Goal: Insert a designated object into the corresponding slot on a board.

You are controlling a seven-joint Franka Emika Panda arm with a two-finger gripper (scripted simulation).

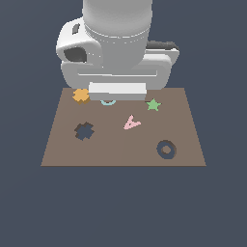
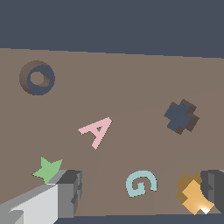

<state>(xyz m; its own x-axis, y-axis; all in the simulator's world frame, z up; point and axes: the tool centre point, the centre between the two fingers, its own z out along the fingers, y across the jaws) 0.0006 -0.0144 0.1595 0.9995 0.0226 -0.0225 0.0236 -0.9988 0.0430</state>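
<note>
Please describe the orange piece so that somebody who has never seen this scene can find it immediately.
Find the flat brown board under the robot arm. The orange piece lies flat at the board's far corner on the exterior view's left, directly behind the dark cross-shaped slot. It is the only orange shape, a small cross with rounded lobes, unlike the green star, the pink A and the pale blue G.

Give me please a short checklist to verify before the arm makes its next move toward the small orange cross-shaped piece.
1. Flat orange cross-shaped piece lies free on the brown rectangular board: ok.
2. Dark cross-shaped cutout is unblocked: ok.
3. Gripper is open, fingers apart: ok.
4. Gripper centred over the orange piece: not ok; one finger is at the piece, and the light-blue G-shaped piece lies between the fingers.
5. Piece's lobes aligned with the cutout: cannot tell.
6. Green star and pink A-shaped piece stand apart from the cutout: ok.
</note>
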